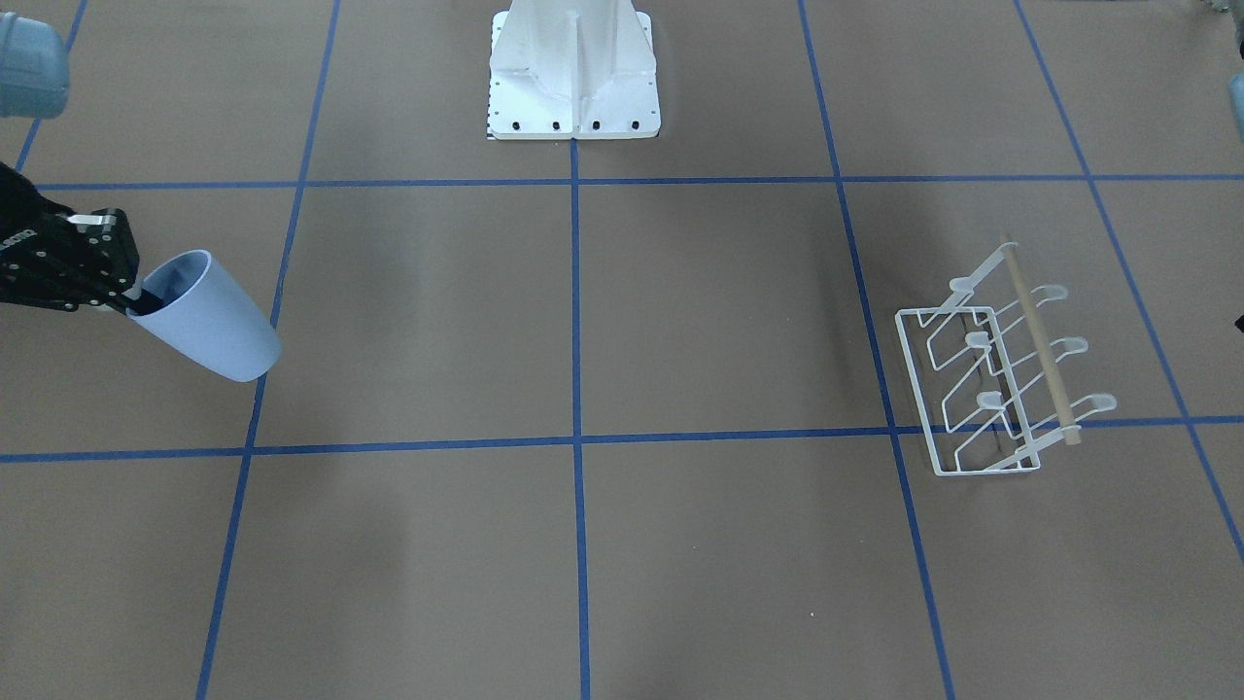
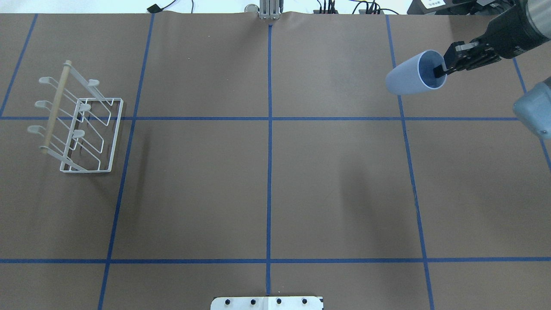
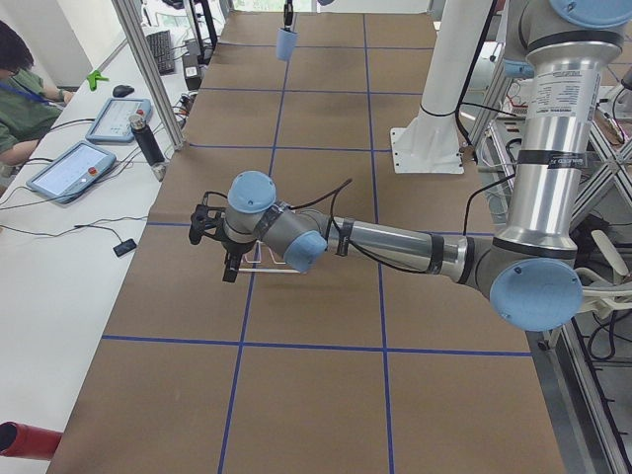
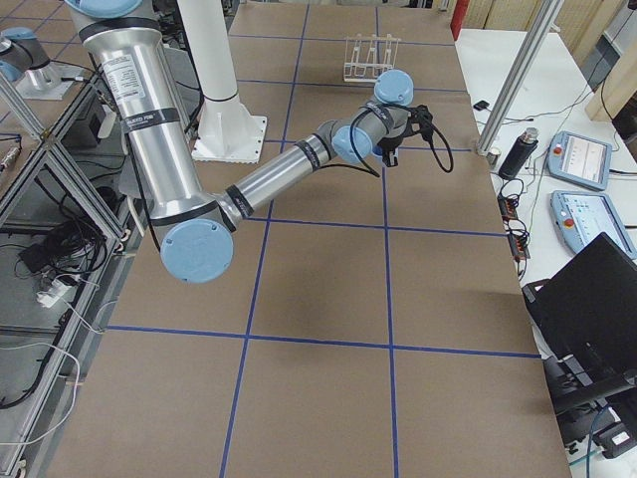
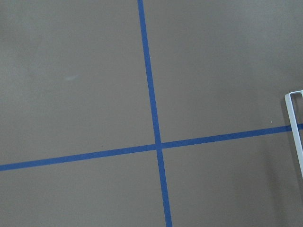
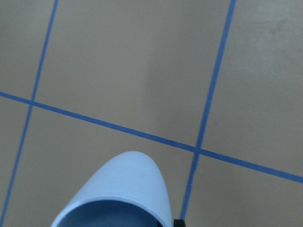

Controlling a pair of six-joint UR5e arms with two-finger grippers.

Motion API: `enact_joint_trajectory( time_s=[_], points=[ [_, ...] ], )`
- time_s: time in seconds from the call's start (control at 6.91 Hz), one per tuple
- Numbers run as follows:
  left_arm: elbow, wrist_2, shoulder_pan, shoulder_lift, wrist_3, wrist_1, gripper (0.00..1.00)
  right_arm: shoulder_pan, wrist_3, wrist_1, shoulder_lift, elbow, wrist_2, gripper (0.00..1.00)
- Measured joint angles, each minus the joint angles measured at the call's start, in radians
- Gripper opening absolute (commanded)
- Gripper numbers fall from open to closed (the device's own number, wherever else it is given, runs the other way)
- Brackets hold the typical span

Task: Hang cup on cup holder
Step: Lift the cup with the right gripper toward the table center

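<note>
The light-blue cup [image 1: 209,316] is held on its side above the table, base pointing away from the gripper. My right gripper [image 1: 131,297] is shut on its rim, one finger inside the mouth and one outside. The same shows in the overhead view: the cup [image 2: 415,72] and the right gripper [image 2: 441,71] are at the far right. The cup also fills the bottom of the right wrist view [image 6: 128,189]. The white wire cup holder [image 2: 79,125] with its wooden rod stands empty at the far left [image 1: 1001,369]. My left gripper [image 3: 222,242] hovers above it; it is open.
The white bolted robot pedestal [image 1: 573,78] stands at the table's middle on the robot's side. Blue tape lines grid the brown table. An operator [image 3: 20,89] sits by tablets on the side bench. A corner of the rack [image 5: 296,127] shows in the left wrist view.
</note>
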State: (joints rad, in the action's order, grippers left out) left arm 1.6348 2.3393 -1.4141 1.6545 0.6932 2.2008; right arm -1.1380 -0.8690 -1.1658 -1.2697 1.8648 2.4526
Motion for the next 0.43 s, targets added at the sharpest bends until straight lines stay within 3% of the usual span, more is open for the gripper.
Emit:
enact_joint_trajectory(
  time_s=[0.43],
  points=[
    [0.005, 0.004, 0.083, 0.006, 0.544, 0.456, 0.98, 0.172, -0.553, 0.545, -0.01, -0.001, -0.174, 0.0]
  ],
)
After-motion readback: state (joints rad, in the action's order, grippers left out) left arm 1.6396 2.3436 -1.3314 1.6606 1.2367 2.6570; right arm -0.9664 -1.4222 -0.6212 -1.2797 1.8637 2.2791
